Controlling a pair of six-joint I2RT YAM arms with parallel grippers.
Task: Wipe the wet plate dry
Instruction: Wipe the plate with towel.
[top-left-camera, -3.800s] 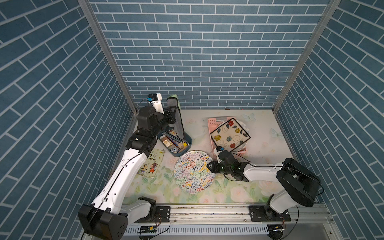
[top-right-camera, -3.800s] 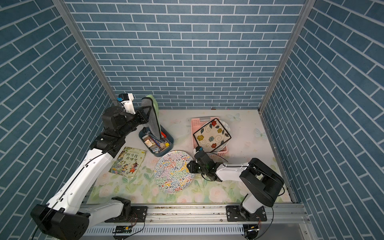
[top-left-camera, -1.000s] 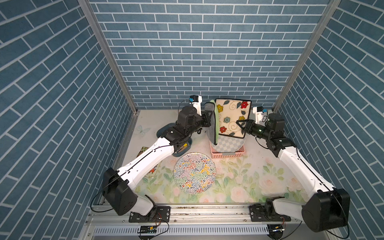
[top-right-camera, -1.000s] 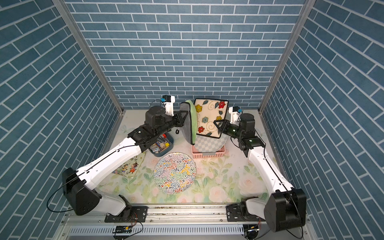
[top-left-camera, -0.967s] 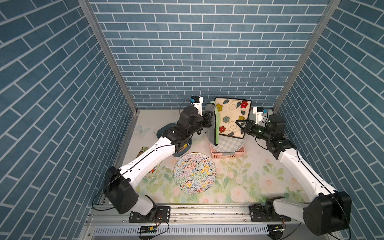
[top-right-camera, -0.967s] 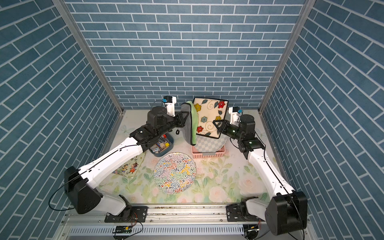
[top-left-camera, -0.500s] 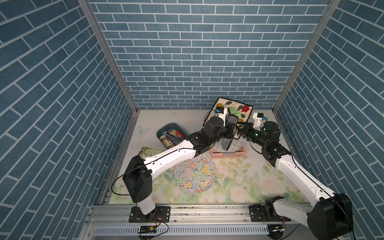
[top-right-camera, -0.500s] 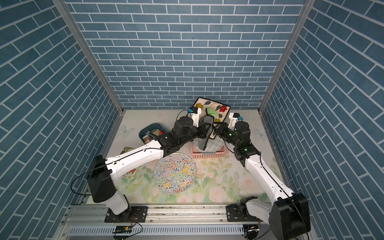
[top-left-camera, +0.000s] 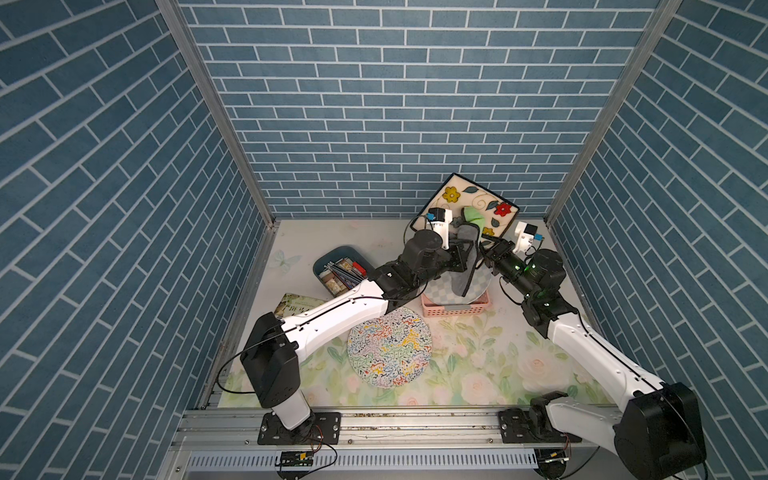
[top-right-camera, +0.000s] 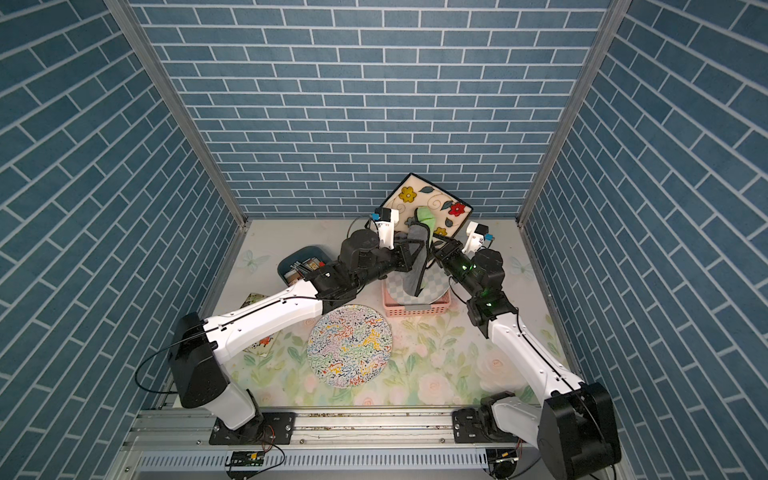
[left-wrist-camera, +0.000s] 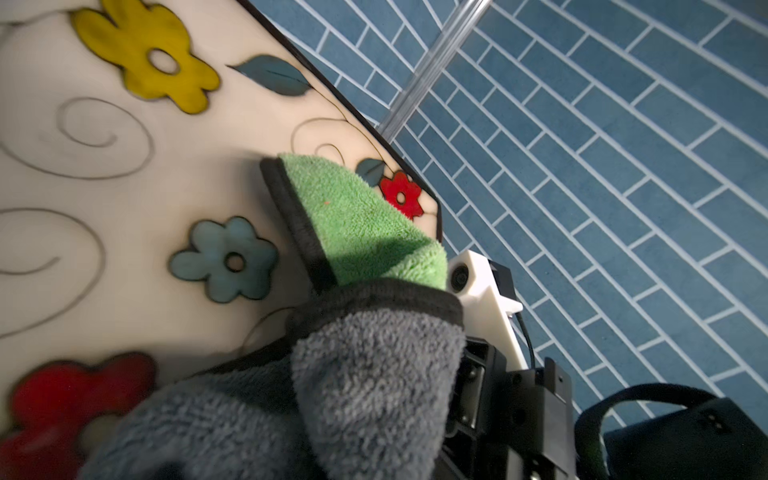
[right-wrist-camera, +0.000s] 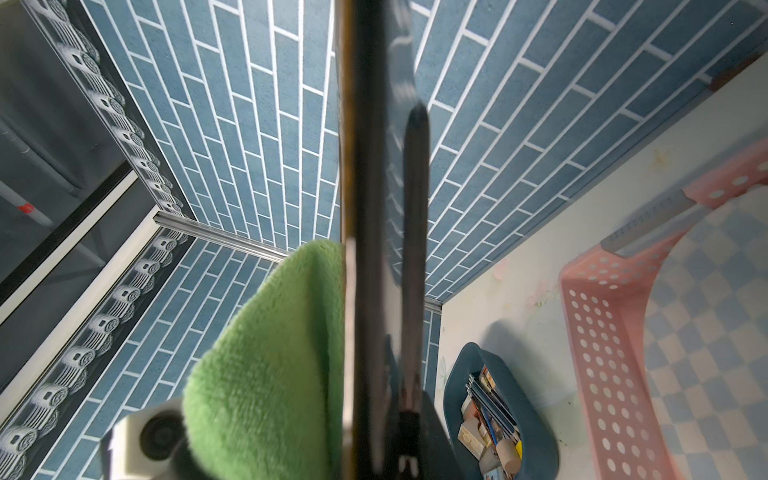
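My right jaws clamp the floral plate (top-left-camera: 451, 194), tilted over the pink basket (top-left-camera: 455, 311) by the counter's back edge. The left jaws, pinching the cloth (top-left-camera: 473, 215), crowd its face.

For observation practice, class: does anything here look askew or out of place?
The checked plate sits askew on the pink basket, apparently too wide to lie inside, its edge past the rim. The flowered plate is tilted only because the right gripper holds it up.

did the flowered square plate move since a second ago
Yes. The flowered plate has turned cornerwise and shifted up the picture toward the back wall, farther from the pink basket, which stayed put.
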